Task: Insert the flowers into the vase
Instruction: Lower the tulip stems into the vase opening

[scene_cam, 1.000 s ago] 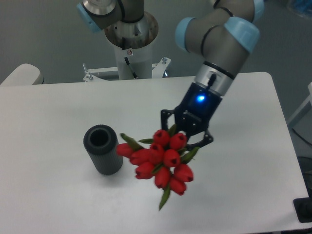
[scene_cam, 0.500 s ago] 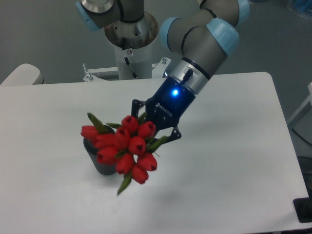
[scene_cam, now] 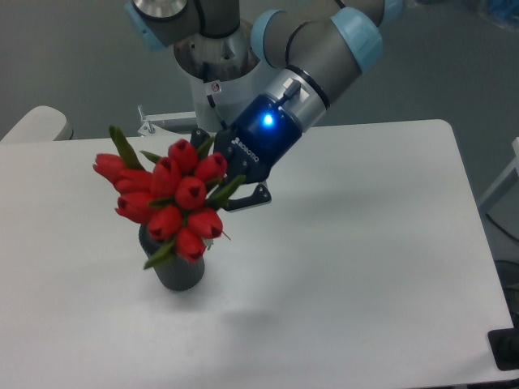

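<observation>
The flowers, a tight bunch of red tulip buds with green leaves, hang in the air at centre left. My gripper is shut on the bunch from its right side, its fingers mostly hidden behind the buds. The vase, a dark ribbed cylinder, stands upright on the table directly below the bunch. The flowers cover its mouth and upper part, so only its lower body shows. I cannot tell whether the bunch touches the vase.
The arm's white base column rises at the back edge of the white table. A pale rounded object sits beyond the table's back left corner. A dark item lies at the front right edge.
My gripper has carried the flowers up and to the left, from beside the vase to above it. The vase has not moved, and its mouth is now covered.
</observation>
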